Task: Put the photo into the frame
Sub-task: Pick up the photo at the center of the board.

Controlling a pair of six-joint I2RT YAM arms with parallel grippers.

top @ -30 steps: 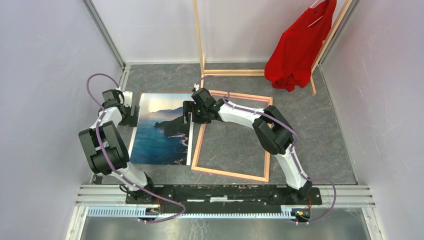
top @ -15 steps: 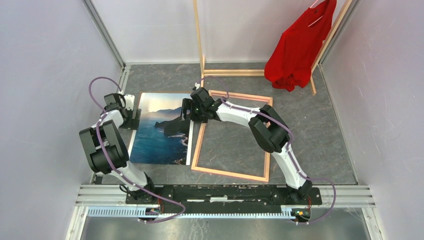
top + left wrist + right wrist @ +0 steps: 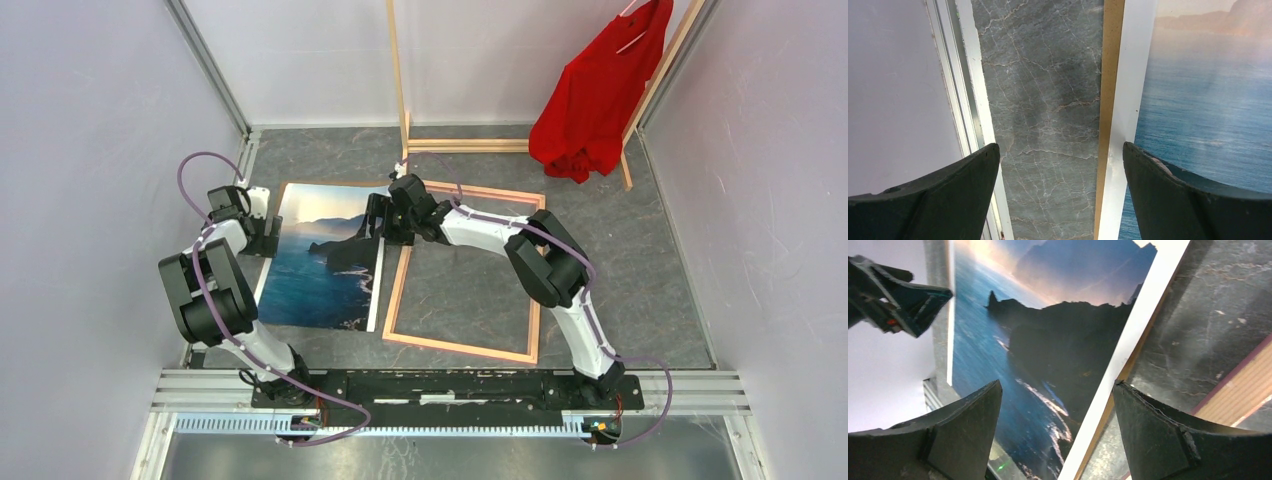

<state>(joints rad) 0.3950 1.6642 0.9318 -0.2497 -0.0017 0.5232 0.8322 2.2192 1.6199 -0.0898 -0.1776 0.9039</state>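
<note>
The photo (image 3: 320,262), a sea coast print with a white border, lies flat on the left of the grey floor, on a brown board whose edge (image 3: 1108,100) shows along its left side. Beside it on the right lies the frame (image 3: 460,347), with bare floor showing inside its rim. My left gripper (image 3: 262,232) stands open astride the photo's left edge (image 3: 1128,110), one finger over the floor and one over the print. At the photo's right edge (image 3: 1128,345), my right gripper (image 3: 378,225) is open too, and the frame's rail (image 3: 1243,390) lies just right of it.
A bare-wood clothes rack (image 3: 400,90) stands at the back, with a red shirt (image 3: 595,95) hanging on its right. White walls close in on the left, back and right. An aluminium rail (image 3: 965,90) runs along the left wall, close to my left gripper.
My right gripper has shifted slightly and its jaws have narrowed a little. The photo's near right corner has moved a little left. The left arm has barely moved.
</note>
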